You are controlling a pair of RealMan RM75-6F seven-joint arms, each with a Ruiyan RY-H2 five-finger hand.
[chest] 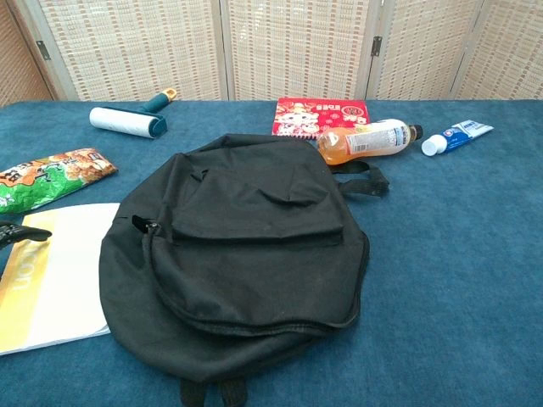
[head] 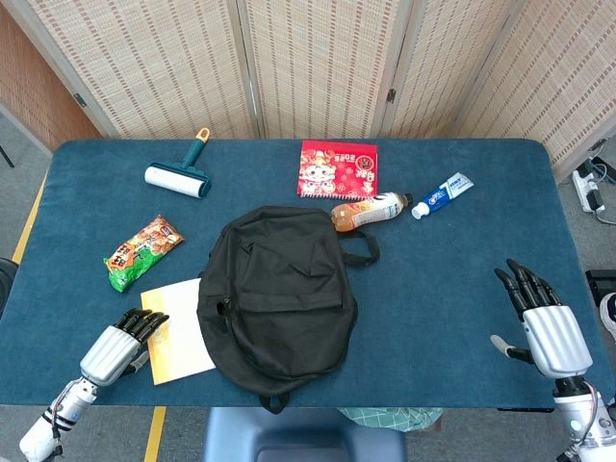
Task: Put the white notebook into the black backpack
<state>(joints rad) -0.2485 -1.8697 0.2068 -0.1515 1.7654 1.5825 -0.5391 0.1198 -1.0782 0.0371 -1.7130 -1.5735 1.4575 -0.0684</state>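
Observation:
The white notebook (head: pixel 180 329) with a yellow strip lies askew at the front left, and its right edge meets the black backpack (head: pixel 279 296). The backpack lies flat in the middle of the table and looks closed. My left hand (head: pixel 123 348) lies at the notebook's left edge with its fingertips (head: pixel 151 321) on the cover and nothing gripped. In the chest view only those dark fingertips (chest: pixel 20 231) show, on the notebook (chest: pixel 55 280) beside the backpack (chest: pixel 246 254). My right hand (head: pixel 541 323) hovers empty at the front right, fingers spread.
A lint roller (head: pixel 178 177) and a snack bag (head: pixel 142 253) lie to the left. Behind the backpack are a red booklet (head: pixel 338 169), an orange drink bottle (head: pixel 369 211) and a toothpaste tube (head: pixel 443 194). The blue table (head: pixel 452 289) ends just below both hands.

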